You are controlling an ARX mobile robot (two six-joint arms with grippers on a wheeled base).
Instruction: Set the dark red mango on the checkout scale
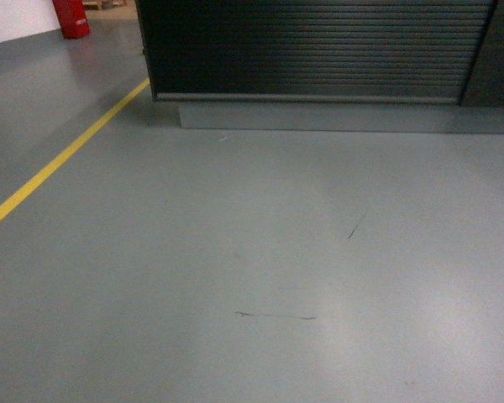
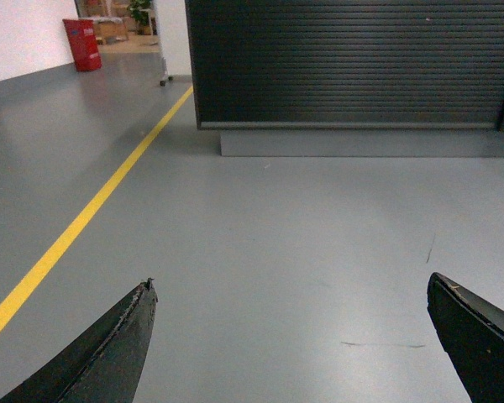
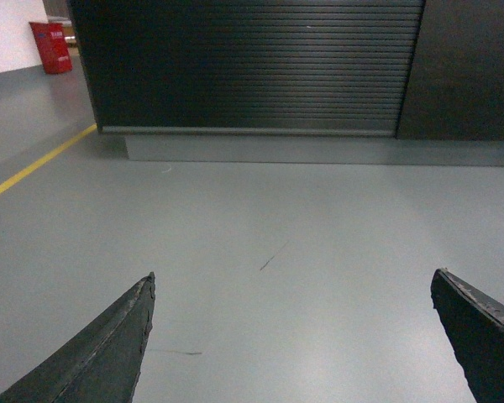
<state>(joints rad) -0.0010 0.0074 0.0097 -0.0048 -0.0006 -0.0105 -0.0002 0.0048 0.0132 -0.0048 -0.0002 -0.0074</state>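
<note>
Nearest, each wrist view shows two dark tapered fingers spread wide with nothing between them: the left end effector (image 2: pixel 290 336) and the right end effector (image 3: pixel 290 336) both stand apart over the smooth grey floor (image 1: pixel 260 269) (a few dark scuffs mark it). A yellow painted line (image 1: pixel 59 164) runs leftward. Beyond stands the black checkout worktop with ribbed front (image 1: pixel 319 50); farthest left, a red bin (image 2: pixel 83 44). No mango or scale shows.
</note>
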